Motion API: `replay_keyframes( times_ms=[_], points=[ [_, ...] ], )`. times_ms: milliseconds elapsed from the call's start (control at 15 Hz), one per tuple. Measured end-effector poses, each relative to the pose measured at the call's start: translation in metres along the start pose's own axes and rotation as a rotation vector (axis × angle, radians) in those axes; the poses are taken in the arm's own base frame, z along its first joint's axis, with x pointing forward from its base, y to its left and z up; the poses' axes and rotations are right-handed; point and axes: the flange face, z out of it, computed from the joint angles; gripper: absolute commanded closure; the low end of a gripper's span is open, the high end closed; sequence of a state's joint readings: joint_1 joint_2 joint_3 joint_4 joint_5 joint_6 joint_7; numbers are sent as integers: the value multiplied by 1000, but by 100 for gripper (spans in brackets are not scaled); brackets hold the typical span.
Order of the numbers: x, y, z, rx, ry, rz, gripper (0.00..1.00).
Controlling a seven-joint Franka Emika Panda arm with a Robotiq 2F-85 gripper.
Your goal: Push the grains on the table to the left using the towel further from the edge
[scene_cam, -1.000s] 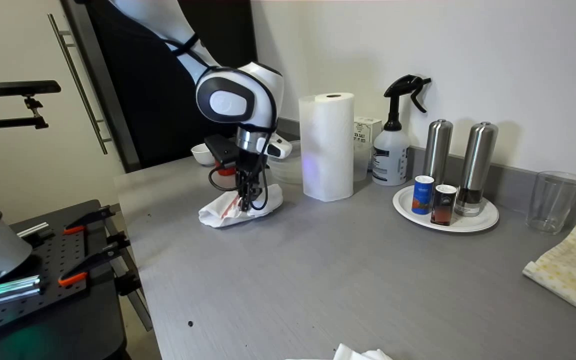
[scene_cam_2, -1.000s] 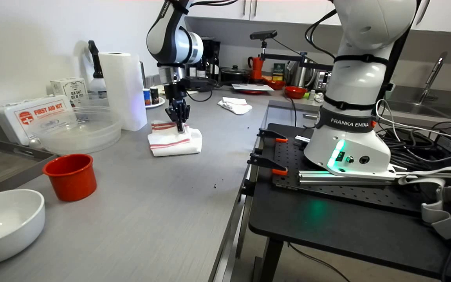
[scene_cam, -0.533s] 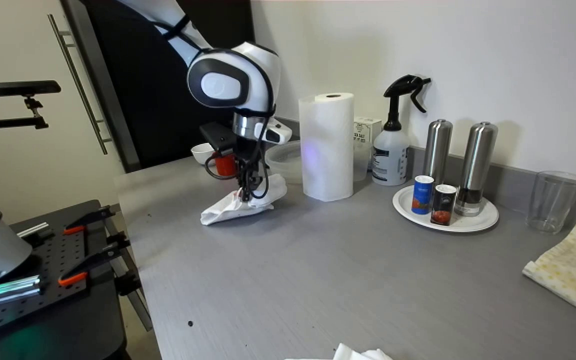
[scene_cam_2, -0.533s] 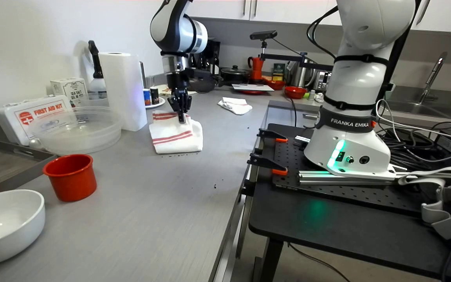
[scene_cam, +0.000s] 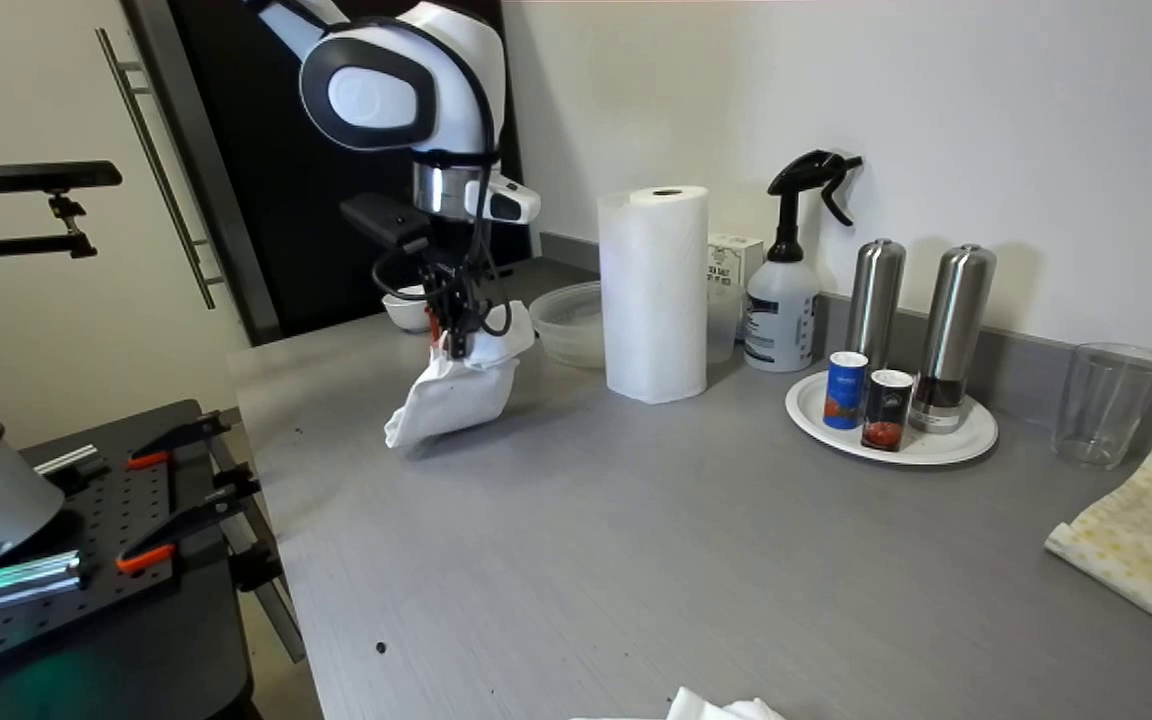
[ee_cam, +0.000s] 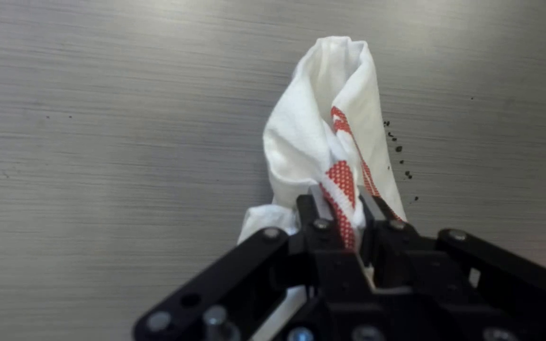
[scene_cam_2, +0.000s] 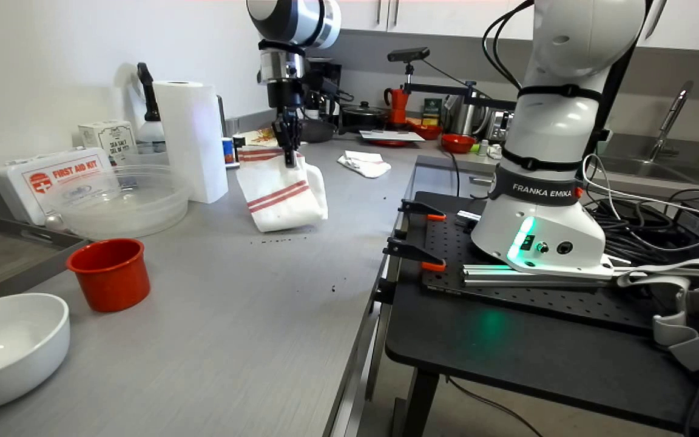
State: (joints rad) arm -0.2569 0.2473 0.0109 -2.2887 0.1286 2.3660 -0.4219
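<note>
Jaws pinching towel [scene_cam_2: 283, 193]; lower edge looks off counter [scene_cam_2: 234, 328], so grains [ee_cam: 398, 149], just right of it in wrist view, could slip underneath.

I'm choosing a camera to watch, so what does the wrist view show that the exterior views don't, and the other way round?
Only the wrist view: a striped fold of the towel held between both fingers.

Only the exterior views: the paper roll, spray bottle and white bowl, in both.

Shared by all: the gripper, towel and counter. The grain row shows in the wrist view and in an exterior view.
</note>
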Motion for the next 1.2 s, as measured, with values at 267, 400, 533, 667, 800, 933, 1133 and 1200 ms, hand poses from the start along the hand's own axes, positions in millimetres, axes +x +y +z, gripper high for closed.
replay_keyframes(
  times_ms=[267, 400, 533, 667, 800, 933, 1133, 1200],
  points=[
    [-16, -9, -26, -41, 27, -27, 96],
    [-25, -10, -42, -69, 45, -34, 96],
    [-33, -11, -56, -93, 63, -44, 96],
    [-40, -11, -67, -112, 77, -52, 96],
    [-45, -11, -73, -119, 85, -53, 96],
    [-47, -7, -76, -117, 85, -43, 96],
    [-49, 10, -83, -114, 89, -7, 96],
    [-49, 20, -87, -114, 93, 11, 96]
  ],
)
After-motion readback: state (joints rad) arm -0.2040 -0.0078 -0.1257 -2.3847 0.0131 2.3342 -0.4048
